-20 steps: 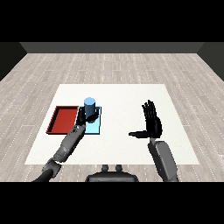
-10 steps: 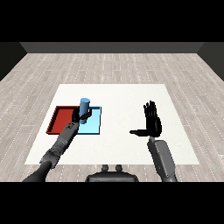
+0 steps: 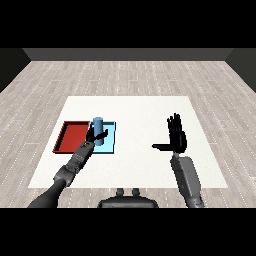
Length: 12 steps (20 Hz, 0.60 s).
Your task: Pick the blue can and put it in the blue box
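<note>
The white bench [image 3: 150,110] carried two trays side by side toward its nine o'clock side, the red tray [image 3: 70,136] on the outside and the light blue tray [image 3: 111,145] just beside it toward the middle. The largest change over the last second was in the left arm: a second earlier the hand had already been at the blue tray's left edge, and the arm had since moved only slightly, so that the left hand [image 3: 96,137] now sat over the tray's near left part. The blue can [image 3: 98,125] had moved with it, from the tray's twelve o'clock edge to a spot nearer its middle. It stood upright, its foot in view below the thumb, but whether it rested on the tray floor could not be told. In my judgement the carry was all but done and only the release remained, though the can stood close to the red side.

The left fingers [image 3: 102,135] were curled round the can's lower body. The right hand [image 3: 176,139] had moved only a little: it was held upright above the bench at about three o'clock, well apart from both trays, fingers straight and spread, thumb out toward nine o'clock, holding nothing.
</note>
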Tool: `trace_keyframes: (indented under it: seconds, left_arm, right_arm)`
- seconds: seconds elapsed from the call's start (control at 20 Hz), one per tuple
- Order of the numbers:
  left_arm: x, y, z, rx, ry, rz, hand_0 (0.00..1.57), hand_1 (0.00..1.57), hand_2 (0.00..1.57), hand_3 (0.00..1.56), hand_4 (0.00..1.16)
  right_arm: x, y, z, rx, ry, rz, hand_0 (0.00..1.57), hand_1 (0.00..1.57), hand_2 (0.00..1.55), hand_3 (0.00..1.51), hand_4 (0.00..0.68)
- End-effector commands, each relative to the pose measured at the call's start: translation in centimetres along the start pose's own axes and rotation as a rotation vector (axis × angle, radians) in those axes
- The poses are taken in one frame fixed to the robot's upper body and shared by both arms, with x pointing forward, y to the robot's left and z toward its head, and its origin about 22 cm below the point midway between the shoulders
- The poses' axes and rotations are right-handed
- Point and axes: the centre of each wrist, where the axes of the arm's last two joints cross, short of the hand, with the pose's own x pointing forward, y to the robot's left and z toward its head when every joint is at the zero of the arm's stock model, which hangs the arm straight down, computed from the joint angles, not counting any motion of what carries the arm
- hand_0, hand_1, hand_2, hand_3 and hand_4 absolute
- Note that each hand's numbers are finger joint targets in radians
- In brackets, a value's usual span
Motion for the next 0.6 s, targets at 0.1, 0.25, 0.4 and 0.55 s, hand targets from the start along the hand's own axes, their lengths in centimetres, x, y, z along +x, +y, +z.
trace_keyframes:
  seconds: [0.1,0.25,0.4,0.55]
  left_arm:
    - [-2.9,-0.6,1.3,0.036,0.136,0.085,1.09,1.09,1.09,0.96,0.51]
    - [-3.4,0.6,0.9,-0.018,0.178,-0.036,0.0,0.0,0.0,0.0,0.36]
    - [-0.5,0.9,-0.4,0.057,0.162,-0.102,0.0,0.0,0.0,0.0,0.0]
    - [-0.8,0.9,-0.2,0.114,0.126,-0.037,0.0,0.0,0.0,0.0,0.0]
  right_arm:
    - [0.1,-0.3,0.0,-0.027,-0.009,-0.048,0.0,0.0,0.0,0.0,0.0]
    - [1.3,-1.3,-1.0,-0.014,-0.023,-0.042,0.0,0.0,0.0,0.0,0.0]
    - [0.7,-1.7,0.3,0.016,-0.026,-0.034,0.0,0.0,0.0,0.0,0.0]
    - [1.5,0.0,0.7,0.025,-0.038,-0.017,0.0,0.0,0.0,0.0,0.0]
